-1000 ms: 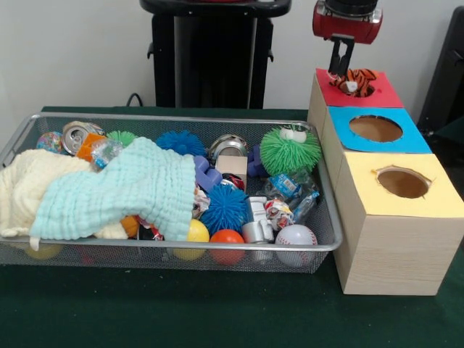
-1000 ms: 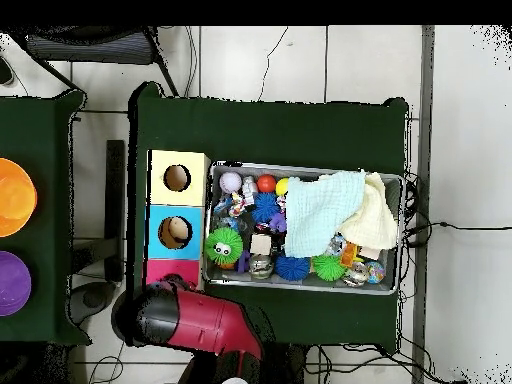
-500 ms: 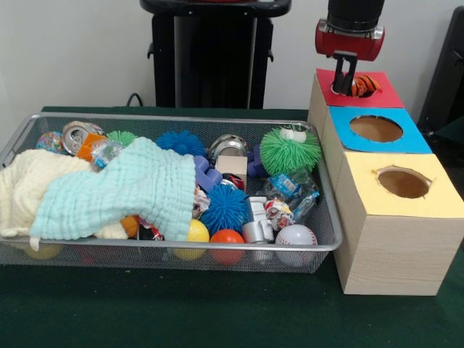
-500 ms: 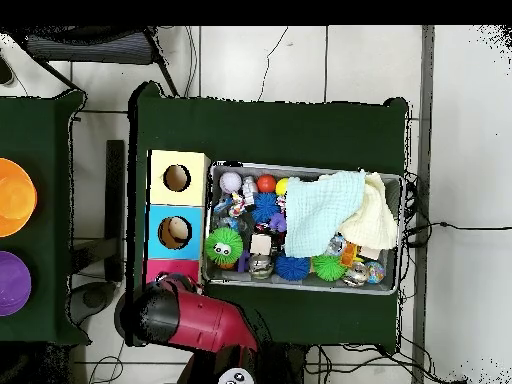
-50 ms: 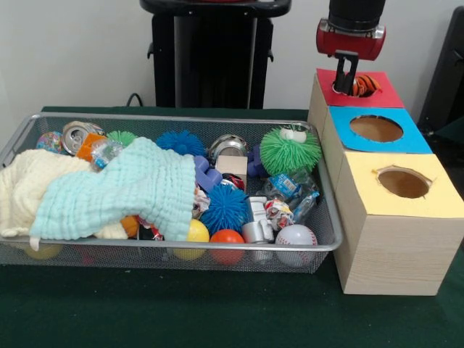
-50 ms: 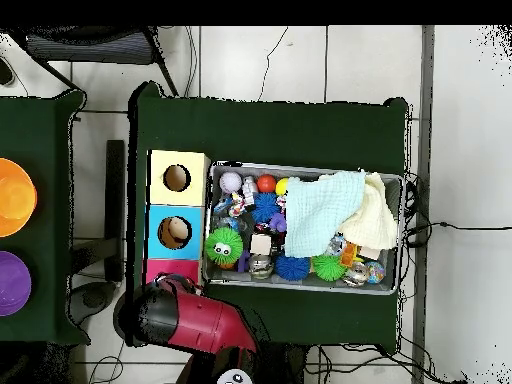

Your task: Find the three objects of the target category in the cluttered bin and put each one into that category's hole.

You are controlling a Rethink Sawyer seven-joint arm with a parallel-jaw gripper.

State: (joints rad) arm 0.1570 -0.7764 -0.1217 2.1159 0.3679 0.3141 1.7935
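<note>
Front view: gripper (image 5: 347, 76) hangs directly over the red-topped box (image 5: 377, 95), its dark tips reaching down to the hole in that top. An orange-and-black striped plush toy, tiger-patterned (image 5: 365, 85), sits in the red hole, partly sunk, just beside the tips. Whether the jaws are clenched on it or released cannot be told from either view; the tips overlap the toy's left edge.

Next in the row stand the blue-topped box (image 5: 407, 139) and the yellow-topped box (image 5: 428, 205), each with a round hole in its top. All three stand side by side, touching, to the right of the wire mesh bin (image 5: 328, 239) on the green tabletop (image 5: 181, 312).

Bin contents, front view: a mint-green cloth (image 5: 119, 192) draped over a pale yellow cloth (image 5: 25, 185) fills the left half. On the right: a green spiky ball with eyes (image 5: 290, 151), two blue spiky balls (image 5: 223, 208) and (image 5: 181, 142), a baseball (image 5: 296, 236), an orange ball (image 5: 228, 237), a yellow ball (image 5: 197, 231), and a crushed can (image 5: 75, 135) at the far left corner. A purple block (image 5: 208, 175) lies against the mint cloth's edge.

Overhead view: the red arm (image 6: 195, 318) covers the red box's end of the row; the gripper itself is hidden beneath it.
</note>
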